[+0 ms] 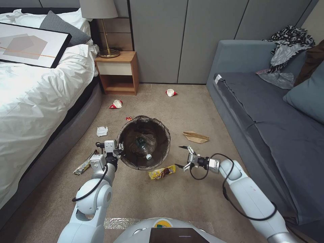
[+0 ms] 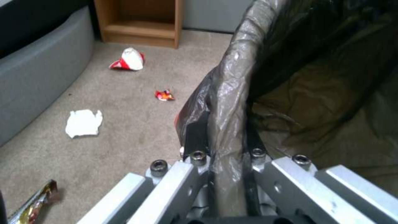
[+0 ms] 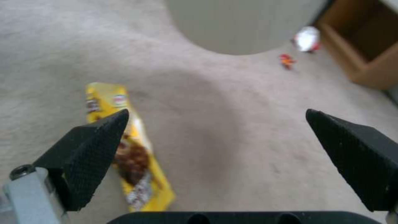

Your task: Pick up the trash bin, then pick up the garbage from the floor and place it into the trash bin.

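The trash bin (image 1: 158,133), lined with a dark bag, is in the middle of the carpet, and a clear bottle (image 1: 143,145) lies inside it. My left gripper (image 1: 118,147) is shut on the bin's near-left rim; in the left wrist view the bag-covered rim (image 2: 232,102) runs between its fingers (image 2: 195,137). My right gripper (image 1: 179,156) hangs open to the right of the bin, just above the yellow wrapper (image 1: 162,172). In the right wrist view this wrapper (image 3: 145,174) lies under one finger (image 3: 93,149), and the pale bin wall (image 3: 240,25) is beyond.
Garbage on the carpet: a brown paper bag (image 1: 196,137), white tissue (image 1: 102,131), foil wrapper (image 1: 84,163), two red-and-white wrappers (image 1: 116,104) (image 1: 171,92) and a small red scrap (image 1: 129,118). A bed (image 1: 40,101) bounds the left, a sofa (image 1: 263,111) the right, a nightstand (image 1: 118,72) the back.
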Robot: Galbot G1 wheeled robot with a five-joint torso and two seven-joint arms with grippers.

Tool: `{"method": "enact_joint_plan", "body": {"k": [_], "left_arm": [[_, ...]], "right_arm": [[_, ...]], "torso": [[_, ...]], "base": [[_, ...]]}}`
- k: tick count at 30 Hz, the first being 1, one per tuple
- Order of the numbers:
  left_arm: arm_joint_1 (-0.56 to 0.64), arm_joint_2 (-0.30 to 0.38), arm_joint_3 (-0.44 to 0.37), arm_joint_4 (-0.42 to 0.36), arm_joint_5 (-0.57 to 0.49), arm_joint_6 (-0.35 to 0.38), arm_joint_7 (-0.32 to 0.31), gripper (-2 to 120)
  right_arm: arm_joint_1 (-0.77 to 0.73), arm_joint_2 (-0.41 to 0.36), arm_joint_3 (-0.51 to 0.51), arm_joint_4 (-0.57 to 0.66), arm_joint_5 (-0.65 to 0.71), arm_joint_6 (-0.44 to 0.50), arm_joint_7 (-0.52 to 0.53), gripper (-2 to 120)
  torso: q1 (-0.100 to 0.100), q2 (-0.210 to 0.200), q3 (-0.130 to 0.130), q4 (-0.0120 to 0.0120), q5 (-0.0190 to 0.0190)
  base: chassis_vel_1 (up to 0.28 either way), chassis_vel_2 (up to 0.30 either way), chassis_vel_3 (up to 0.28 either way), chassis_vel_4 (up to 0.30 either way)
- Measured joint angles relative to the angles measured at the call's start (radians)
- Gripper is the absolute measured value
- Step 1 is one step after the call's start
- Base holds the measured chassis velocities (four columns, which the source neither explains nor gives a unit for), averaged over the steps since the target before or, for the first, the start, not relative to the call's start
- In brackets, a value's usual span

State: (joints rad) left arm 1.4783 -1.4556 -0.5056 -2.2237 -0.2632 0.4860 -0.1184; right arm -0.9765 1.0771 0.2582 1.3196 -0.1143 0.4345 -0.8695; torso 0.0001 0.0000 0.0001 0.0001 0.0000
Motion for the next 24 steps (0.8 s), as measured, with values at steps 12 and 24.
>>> {"method": "enact_joint_plan", "body": {"k": [12,24], "left_arm": [[-0.004,-0.015,0.004,0.014,0.017,-0.003,0.002,0],[-0.005,-0.021,0.008,0.022,0.025,-0.005,0.006,0]], "right_arm": [[0.119,0.056,-0.145,-0.194,0.0,0.0,-0.081,100],[0.188,0.083,-0.214,-0.273,-0.008,-0.01,-0.103,100]], "torso": [[0.0,0.0,0.0,0.0001,-0.0001],[0.0,0.0,0.0,-0.0002,-0.0001]], "base": [[0.0,0.0,0.0,0.0],[0.0,0.0,0.0,0.0]]}}
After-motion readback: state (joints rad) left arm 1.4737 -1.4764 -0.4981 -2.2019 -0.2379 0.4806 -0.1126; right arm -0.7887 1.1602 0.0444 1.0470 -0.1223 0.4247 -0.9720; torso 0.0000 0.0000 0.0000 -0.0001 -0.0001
